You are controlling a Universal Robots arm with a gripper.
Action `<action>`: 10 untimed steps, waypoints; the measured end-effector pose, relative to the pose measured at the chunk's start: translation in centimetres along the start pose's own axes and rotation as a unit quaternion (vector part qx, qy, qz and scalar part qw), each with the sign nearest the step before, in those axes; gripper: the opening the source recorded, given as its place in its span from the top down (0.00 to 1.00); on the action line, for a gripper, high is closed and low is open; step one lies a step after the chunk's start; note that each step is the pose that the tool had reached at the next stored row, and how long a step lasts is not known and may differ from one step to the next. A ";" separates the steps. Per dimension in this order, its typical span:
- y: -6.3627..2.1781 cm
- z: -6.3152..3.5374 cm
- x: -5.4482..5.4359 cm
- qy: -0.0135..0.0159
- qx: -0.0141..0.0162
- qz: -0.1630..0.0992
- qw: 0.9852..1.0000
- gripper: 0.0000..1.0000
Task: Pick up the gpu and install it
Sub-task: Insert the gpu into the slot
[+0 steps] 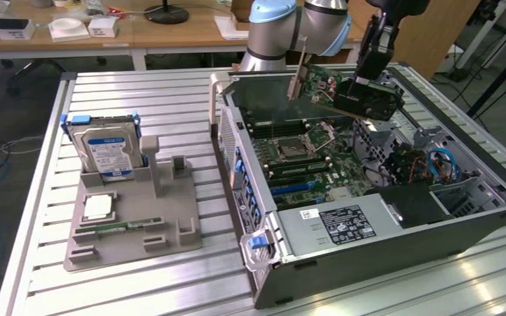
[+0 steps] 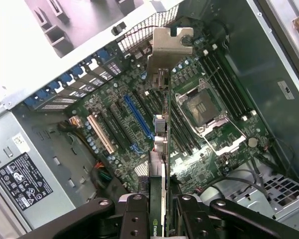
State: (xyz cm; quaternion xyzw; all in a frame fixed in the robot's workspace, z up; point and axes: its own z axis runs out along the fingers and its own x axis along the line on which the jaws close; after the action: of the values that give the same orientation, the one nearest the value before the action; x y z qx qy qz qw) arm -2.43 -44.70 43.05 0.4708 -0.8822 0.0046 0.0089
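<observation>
My gripper (image 1: 361,84) is shut on the gpu (image 1: 328,84), a green card with a black cooler block and a silver end bracket (image 1: 298,71). The card hangs tilted in the air above the far part of the open computer case (image 1: 464,220). In the wrist view the gpu (image 2: 161,149) appears edge-on between my fingers (image 2: 134,216), and its bracket (image 2: 169,45) points away from the camera. Below it lies the green motherboard (image 2: 199,134) with a blue expansion slot (image 2: 137,117) and a white one (image 2: 100,133) beside the card's line.
A grey fixture (image 1: 130,224) at the exterior view's left holds a silver hard drive (image 1: 103,153) with a blue label and a narrow memory stick (image 1: 126,227). Inside the case are a power supply (image 1: 341,227), a CPU socket (image 1: 290,150) and loose cables (image 1: 437,164).
</observation>
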 end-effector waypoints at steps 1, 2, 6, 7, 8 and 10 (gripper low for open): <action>0.00 0.00 0.0 0.000 0.000 -0.003 1.000 0.74; 0.00 0.00 0.0 0.000 0.000 -0.006 1.000 0.74; 0.00 0.00 0.0 0.000 0.000 -0.017 1.000 0.74; 0.00 0.00 0.0 0.000 0.000 -0.020 1.000 0.74; 0.00 0.00 0.0 0.000 0.000 -0.023 1.000 0.74; 0.00 0.00 0.0 0.000 0.001 -0.030 1.000 0.74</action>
State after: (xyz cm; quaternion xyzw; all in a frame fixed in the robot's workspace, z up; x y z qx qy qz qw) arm -2.42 -44.70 43.05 0.4967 -0.8679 0.0048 0.0088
